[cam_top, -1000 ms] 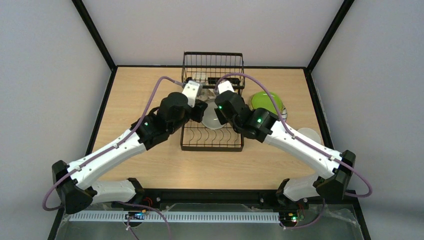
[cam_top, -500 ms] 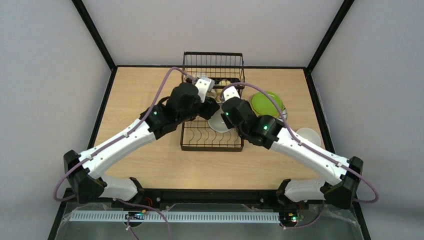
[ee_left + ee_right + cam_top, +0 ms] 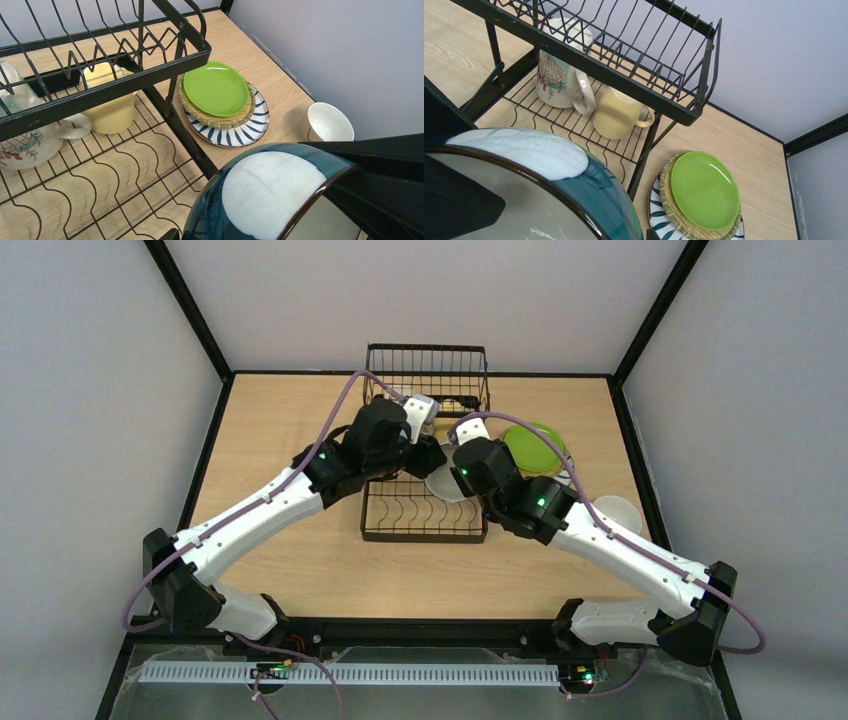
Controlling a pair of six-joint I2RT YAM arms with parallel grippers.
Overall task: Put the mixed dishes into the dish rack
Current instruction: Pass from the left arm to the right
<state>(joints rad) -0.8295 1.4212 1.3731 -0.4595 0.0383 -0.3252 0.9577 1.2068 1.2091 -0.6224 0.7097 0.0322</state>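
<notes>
Both arms angled inward over the dish rack [image 3: 425, 525] at 12 o'clock: right claw [image 3: 446, 160] tight on the rim of the blue-patterned bowl [image 3: 270, 185], left claw [image 3: 272, 215] spread wide.

Blue bowl [image 3: 270, 185] held, yellow mug [image 3: 107, 105] in dish rack [image 3: 100, 92], plates [image 3: 216, 90] stacked beside

Overhead, close wrists; common dish rack [image 3: 420, 515]

Two mugs [image 3: 107, 102], two bowls, three stacked plates [image 3: 216, 89], one dish rack [image 3: 150, 75], two robot arms [image 3: 250, 520]
</notes>
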